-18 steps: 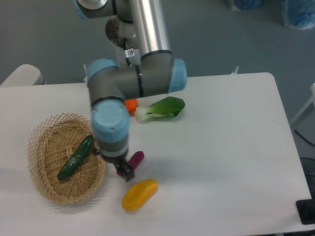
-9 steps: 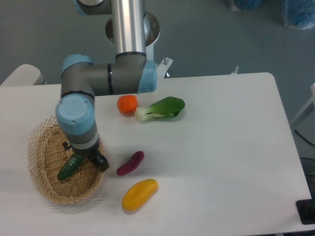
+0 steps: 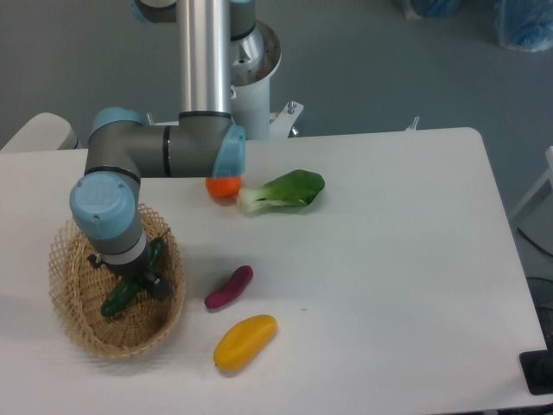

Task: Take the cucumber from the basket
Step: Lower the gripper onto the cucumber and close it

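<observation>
The dark green cucumber (image 3: pixel 118 296) lies slanted inside the tan wicker basket (image 3: pixel 76 326) at the table's left front. My gripper (image 3: pixel 128 279) hangs straight above the cucumber's middle, inside the basket. The gripper hides only the cucumber's middle; most of its lower and upper parts (image 3: pixel 157 252) show. The dark fingers (image 3: pixel 156 286) stand on either side of the cucumber, spread apart.
A purple eggplant (image 3: pixel 229 287) and a yellow mango (image 3: pixel 245 341) lie right of the basket. An orange tomato (image 3: pixel 224 186) and a bok choy (image 3: pixel 282 190) lie further back, near the arm's elbow.
The arm swung left from beside the eggplant to over the basket and came down over the cucumber. The cucumber has not moved.
</observation>
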You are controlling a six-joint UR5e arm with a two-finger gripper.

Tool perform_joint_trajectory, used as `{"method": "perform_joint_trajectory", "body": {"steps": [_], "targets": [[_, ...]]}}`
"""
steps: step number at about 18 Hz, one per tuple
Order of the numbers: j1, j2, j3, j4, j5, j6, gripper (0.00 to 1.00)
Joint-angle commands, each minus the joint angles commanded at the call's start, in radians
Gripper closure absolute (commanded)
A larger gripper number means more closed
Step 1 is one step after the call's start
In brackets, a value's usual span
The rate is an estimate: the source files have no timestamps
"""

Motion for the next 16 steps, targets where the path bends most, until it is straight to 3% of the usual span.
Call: {"method": "perform_joint_trajectory", "body": {"steps": [3, 5, 12, 16], "targets": [[-0.008, -0.006, -0.032, 0.043, 0.011, -0.031, 0.0], [-0.014, -0.023, -0.032, 0.06, 0.049, -0.075, 0.13], [-0.014, -0.012, -0.028, 0.06, 0.052, -0.08, 0.79], [-0.006, 0.02, -0.005, 0.049, 0.04, -0.072, 0.86]]}}
